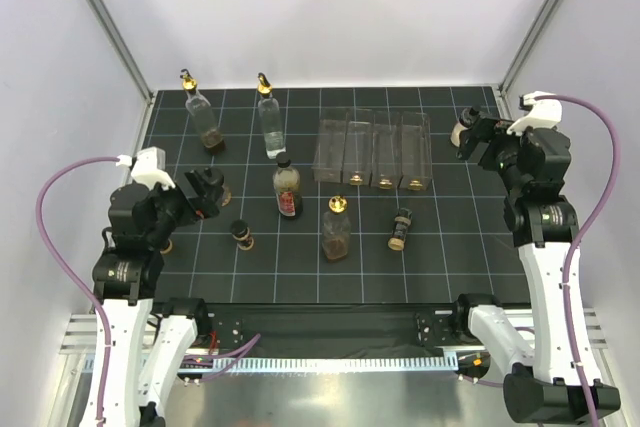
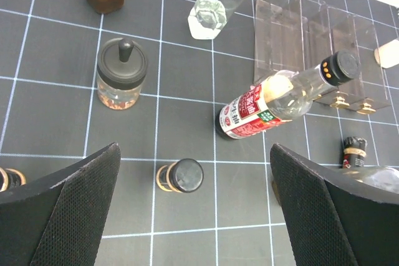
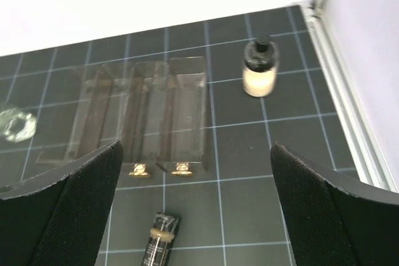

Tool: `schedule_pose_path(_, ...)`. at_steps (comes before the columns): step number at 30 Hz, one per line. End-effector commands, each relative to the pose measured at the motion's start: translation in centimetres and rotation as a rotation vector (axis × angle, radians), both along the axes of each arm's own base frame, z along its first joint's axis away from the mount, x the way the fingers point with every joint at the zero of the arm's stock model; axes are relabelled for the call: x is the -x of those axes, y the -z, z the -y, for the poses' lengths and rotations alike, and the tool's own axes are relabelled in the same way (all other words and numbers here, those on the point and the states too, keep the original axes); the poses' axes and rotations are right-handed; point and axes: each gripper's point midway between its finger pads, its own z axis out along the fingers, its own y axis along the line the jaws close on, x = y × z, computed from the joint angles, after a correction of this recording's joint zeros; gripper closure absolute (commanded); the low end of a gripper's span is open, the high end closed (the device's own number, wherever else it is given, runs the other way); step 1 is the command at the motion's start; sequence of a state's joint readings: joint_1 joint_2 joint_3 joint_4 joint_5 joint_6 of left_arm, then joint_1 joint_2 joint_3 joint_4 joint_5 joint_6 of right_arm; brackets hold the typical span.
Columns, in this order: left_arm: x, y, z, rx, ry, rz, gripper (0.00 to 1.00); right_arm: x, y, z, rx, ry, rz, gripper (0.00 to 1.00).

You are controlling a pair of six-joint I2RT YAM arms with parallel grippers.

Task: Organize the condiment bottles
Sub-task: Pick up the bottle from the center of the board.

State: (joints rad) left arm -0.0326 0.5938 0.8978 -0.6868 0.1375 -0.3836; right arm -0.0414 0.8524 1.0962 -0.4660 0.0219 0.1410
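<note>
The condiment bottles [image 1: 336, 229] are scattered everywhere and none look sorted yet. Two tall gold-spout ones stand far left and the red-labelled bottle [image 2: 262, 109] is upright mid-tabletop [image 1: 450, 257]. A short black-lidded jar [image 2: 122, 73] sits to its left and a small black-capped bottle [image 2: 181, 175] stands nearer the arms. A tiny bottle [image 3: 159, 244] lies on its side in front of the clear rack [image 1: 375, 147], and a cream-filled bottle [image 3: 259, 70] stands alone near the far right corner. There are gold bits at the rack's near end, can't tell what they are

The left fingers [image 2: 68, 210] are spread wide and empty, held high and tilted near the black-lidded jar. The right fingers [image 3: 68, 210] are also wide apart and empty, looking down at the rack and the cream-filled bottle

My take is that the first pick hasn't happened. For the left arm I'd move over the small black-capped bottle, then drop straight down with the cap centred between the pads and grip the body, not the cap. The red-labelled bottle is close by and looks tippy, so don't swing wide. The cream-filled bottle is well apart from everything, an easy grab for the right arm. Glass is slippery, so squeeze firmly before lifting, and that light plastic rack will probably slide if bumped
</note>
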Motion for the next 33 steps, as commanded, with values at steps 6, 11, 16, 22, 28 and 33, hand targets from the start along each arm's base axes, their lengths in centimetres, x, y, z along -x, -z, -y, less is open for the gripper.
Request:
schedule_pose_path(6, 1.0, -0.2, 0.8, 0.036, 0.028, -0.018, 0.0, 3.7, -0.1, -11.2, 0.354, -0.89, 0.091, 0.0)
schedule_pose_path(11, 1.3, 0.0, 0.7, 0.03, 0.027, -0.02, 0.0, 7.7, 2.1, -14.2, 0.503, -1.246, 0.119, 0.0)
schedule_pose_path(16, 1.0, 0.2, 0.6, 0.025, 0.026, -0.018, 0.0, 12.6, 4.3, -16.8, 0.586, -1.607, 0.272, 0.0)
schedule_pose_path(22, 0.7, 0.2, 0.5, 0.015, 0.025, -0.01, 0.0, 14.5, 5.4, -21.3, 0.547, -1.849, 0.331, 0.0)
schedule_pose_path(28, 0.9, 0.7, 0.5, 0.015, 0.024, -0.017, 0.0, 12.2, 4.3, -24.7, 0.478, -1.886, 0.334, 0.0)
schedule_pose_path(33, 1.1, 0.6, 0.6, 0.028, 0.021, -0.008, 0.0, 11.8, 4.7, -27.2, 0.407, -1.925, 0.289, 0.03)
